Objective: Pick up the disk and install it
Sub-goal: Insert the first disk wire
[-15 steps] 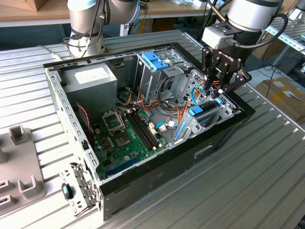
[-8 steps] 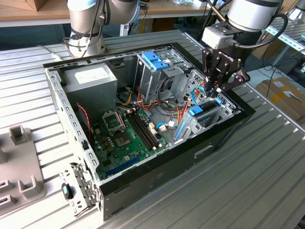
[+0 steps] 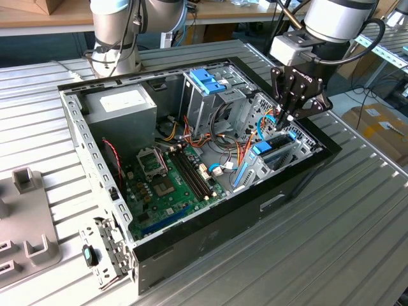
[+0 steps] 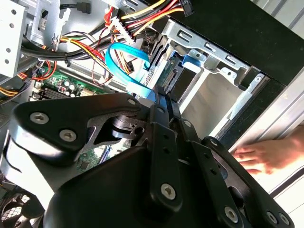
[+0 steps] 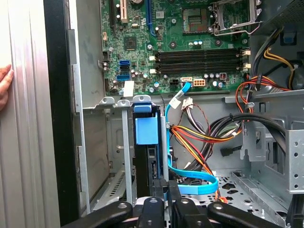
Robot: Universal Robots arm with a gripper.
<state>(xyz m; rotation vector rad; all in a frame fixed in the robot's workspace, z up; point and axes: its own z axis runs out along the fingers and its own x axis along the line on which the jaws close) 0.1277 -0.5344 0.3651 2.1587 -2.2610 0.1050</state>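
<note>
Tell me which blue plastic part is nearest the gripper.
The blue-framed disk standing in the low bay, just under the gripper; the blue bracket tops the tall cage, farther away.

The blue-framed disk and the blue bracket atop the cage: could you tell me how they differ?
The grey-black disk in its blue plastic frame stands on edge in a low bay; the blue plastic bracket sits atop the metal cage. The disk is mostly dark, the bracket wholly blue. Both carry blue plastic.

Arm (image 3: 338, 19) comes in from the exterior view's right, wrist (image 3: 293, 48) bent over. Gripper (image 3: 288, 119) points steeply down, black linkages folded inward. Fingers (image 4: 160, 137) drawn together in the second wrist view, tips almost meeting.
</note>
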